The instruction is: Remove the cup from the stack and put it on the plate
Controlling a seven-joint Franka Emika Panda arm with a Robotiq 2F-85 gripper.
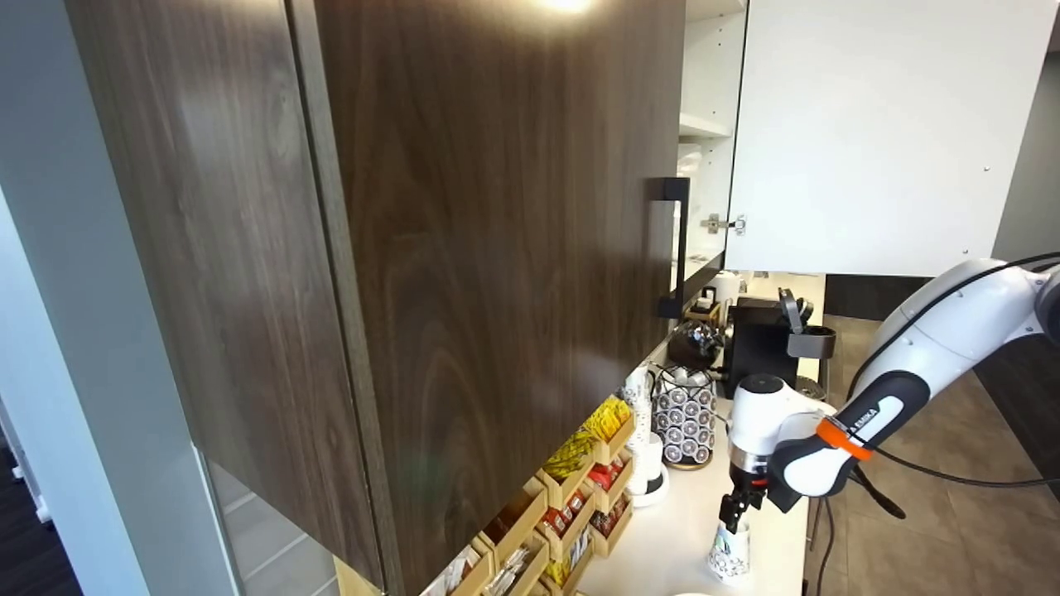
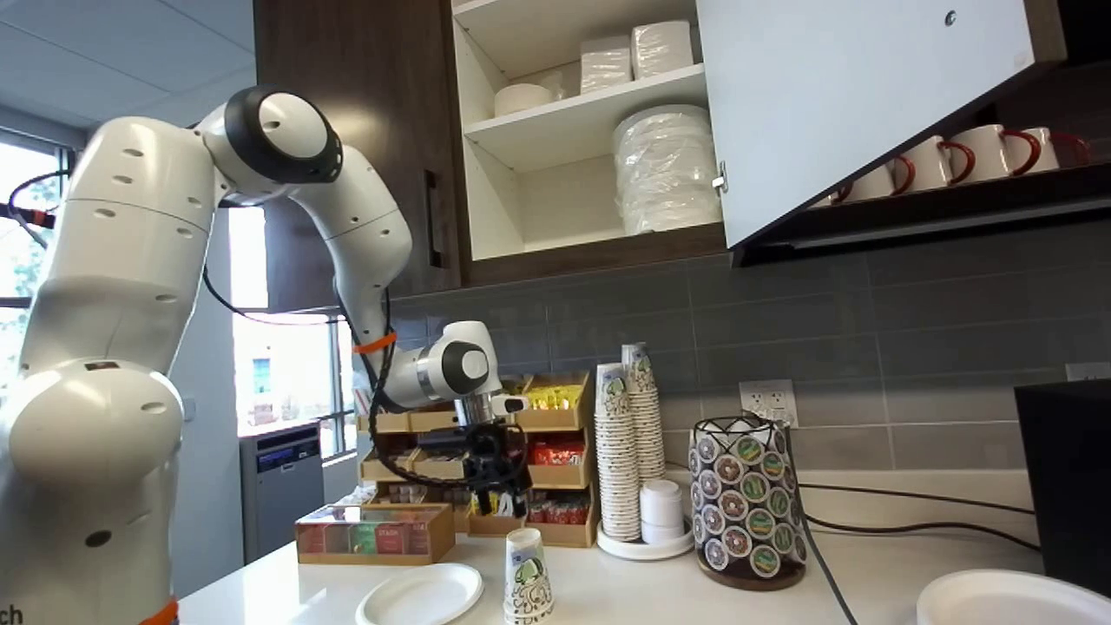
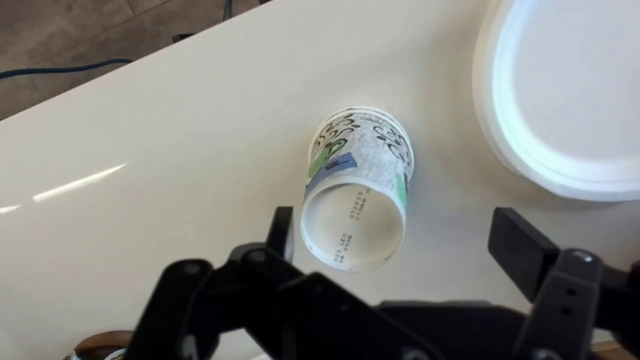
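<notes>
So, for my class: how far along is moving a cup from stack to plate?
Looks done: the open hand is lined up with the upturned cup stack in the wrist view. Under way: apparently the grasp, with nothing gripped yet. Left: lifting off the top cup and setting it on the plate, which bears no cup.

I can read EMIKA in white on the black section of the robot arm; low on it, in an exterior view, the letters "ch" show at the very edge. Across the upturned bottom of the paper cup run printed rows: I make out 072523, C106 and 0006, the rest blurred. A word on its side is too small to tell. Red packets in the wooden box say STASH. The coffee pods carry print too small to read.
</notes>
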